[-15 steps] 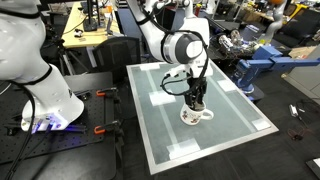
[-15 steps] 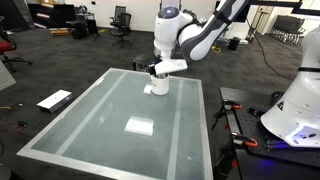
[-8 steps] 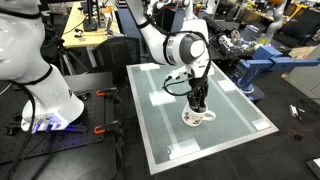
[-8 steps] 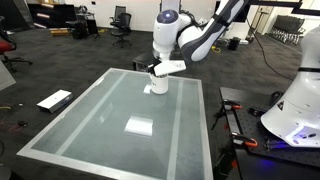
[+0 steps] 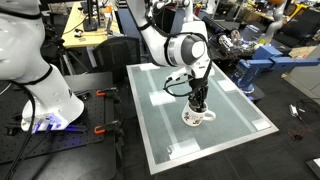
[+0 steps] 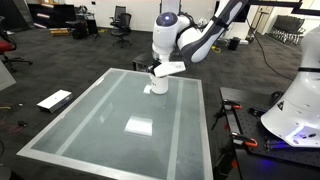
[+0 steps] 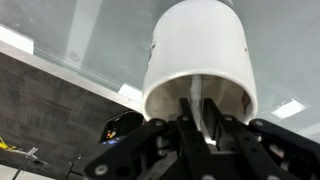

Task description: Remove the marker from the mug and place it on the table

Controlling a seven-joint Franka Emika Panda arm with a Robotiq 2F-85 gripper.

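Gripper (image 7: 198,104) has shifted slightly sideways across the last second in the exterior views. Nearly the same spot and same height over the mug, so no lift has started and extraction is pending. In the wrist view the dark fingers (image 7: 184,122) reach into the mouth of the squat white ceramic mug (image 7: 200,50), nearly together, with only a narrow gap. A thin pale stick-like marker (image 7: 199,90) stands in that gap, and its colour is hard to read against the pale interior. It looks clamped on the marker, judging by the gap and the nearly steady position, but contact at the pads isn't clearly resolved. The marker sits inside the mug, lower end out of sight, and can't be seen from outside. In both exterior views the gripper (image 5: 199,100) (image 6: 157,77) hangs tilted with its tips at the mug (image 5: 197,117) (image 6: 156,89) rim. The mug stands upright on the pale grey-green frosted counter (image 5: 160,130) (image 6: 100,110), handle outward, near one long edge. A white tape square (image 6: 139,126) lies well apart toward the counter middle. Next move is likely a straight vertical pull, and the risk is dragging the mug if the fingers rub the inner wall.
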